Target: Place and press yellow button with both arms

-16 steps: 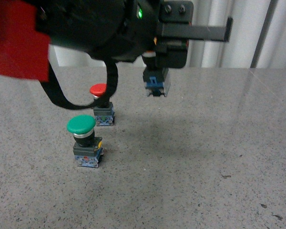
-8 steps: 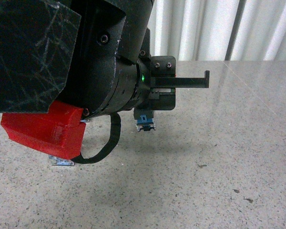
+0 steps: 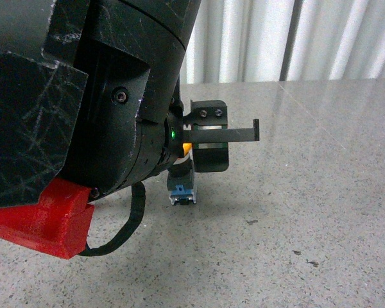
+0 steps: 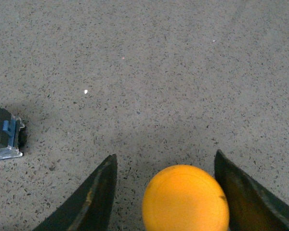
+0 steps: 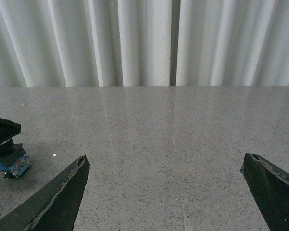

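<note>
In the front view my left arm [image 3: 83, 96] fills the left half. My left gripper [image 3: 191, 154] is shut on the yellow button; a sliver of its yellow cap [image 3: 187, 148] shows, and its blue-marked base [image 3: 183, 193] hangs at or just above the grey table [image 3: 308, 212]. In the left wrist view the yellow cap [image 4: 185, 197] sits between the dark fingers [image 4: 94, 197] of that gripper [image 4: 164, 155]. My right gripper [image 5: 164, 158] is open and empty over bare table; it is out of the front view. A blue-marked button base [image 5: 12, 163] under a dark finger shows at that view's edge.
The base of another button [image 4: 5, 139] stands on the table in the left wrist view, apart from the gripper. The green and red buttons are hidden in the front view. A red part [image 3: 45, 221] is on the left arm. White curtains [image 3: 276, 38] hang behind the table.
My left arm has come down and nearer the camera with the yellow button, bringing its base to the table. The arm now hides the green and red buttons.
</note>
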Robot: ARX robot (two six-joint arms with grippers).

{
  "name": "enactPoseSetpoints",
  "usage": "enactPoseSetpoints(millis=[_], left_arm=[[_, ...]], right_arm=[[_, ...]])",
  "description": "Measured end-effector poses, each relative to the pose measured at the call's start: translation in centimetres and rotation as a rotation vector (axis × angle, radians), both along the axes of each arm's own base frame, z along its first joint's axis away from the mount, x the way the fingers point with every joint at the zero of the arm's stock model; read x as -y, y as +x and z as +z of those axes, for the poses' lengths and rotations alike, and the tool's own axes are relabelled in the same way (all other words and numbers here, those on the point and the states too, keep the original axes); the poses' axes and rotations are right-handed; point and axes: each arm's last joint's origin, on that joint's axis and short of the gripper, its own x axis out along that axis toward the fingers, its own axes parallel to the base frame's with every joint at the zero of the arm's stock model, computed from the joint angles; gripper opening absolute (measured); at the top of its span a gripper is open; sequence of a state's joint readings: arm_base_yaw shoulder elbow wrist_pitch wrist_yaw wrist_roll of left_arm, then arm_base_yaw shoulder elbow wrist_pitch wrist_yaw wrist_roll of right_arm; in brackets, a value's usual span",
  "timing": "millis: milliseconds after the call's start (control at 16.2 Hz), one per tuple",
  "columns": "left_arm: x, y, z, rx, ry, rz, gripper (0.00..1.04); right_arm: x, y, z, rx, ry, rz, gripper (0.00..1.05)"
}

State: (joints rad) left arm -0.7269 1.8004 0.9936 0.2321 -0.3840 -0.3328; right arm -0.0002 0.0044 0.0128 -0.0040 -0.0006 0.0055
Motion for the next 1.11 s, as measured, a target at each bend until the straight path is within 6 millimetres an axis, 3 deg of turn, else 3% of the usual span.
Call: enactPoseSetpoints(millis=[247, 493, 555, 617, 802, 987, 1110], left_arm=[[-0.2, -0.2, 0.2, 0.02, 0.001, 0.0, 0.97], [-1.6, 0.1, 2.7, 0.143, 0.0, 0.014, 0.98], [-3.6, 0.8, 4.6, 0.219, 0.009, 0.038, 0.98], [-4.6, 1.2, 5.0, 0.236, 0.022, 0.06, 0.98], [-10.9, 1.4, 7.6, 0.339, 0.121, 0.201, 0.98], [-15.2, -0.3, 8.7, 0.377, 0.171, 0.24, 0.98], [-18.2, -2.8, 10.5, 0.439, 0.171, 0.265, 0.98]], right_arm=[[0.0, 0.0, 0.0, 0.0, 0.0, 0.0, 0.98], [0.0, 0.0, 0.0, 0.0, 0.0, 0.0, 0.98], [0.0, 0.0, 0.0, 0.0, 0.0, 0.0, 0.98], [0.0, 0.0, 0.0, 0.0, 0.0, 0.0, 0.98], [0.0, 0.0, 0.0, 0.0, 0.0, 0.0, 0.98], [0.0, 0.0, 0.0, 0.0, 0.0, 0.0, 0.98], [0.0, 0.0, 0.0, 0.0, 0.0, 0.0, 0.98]])
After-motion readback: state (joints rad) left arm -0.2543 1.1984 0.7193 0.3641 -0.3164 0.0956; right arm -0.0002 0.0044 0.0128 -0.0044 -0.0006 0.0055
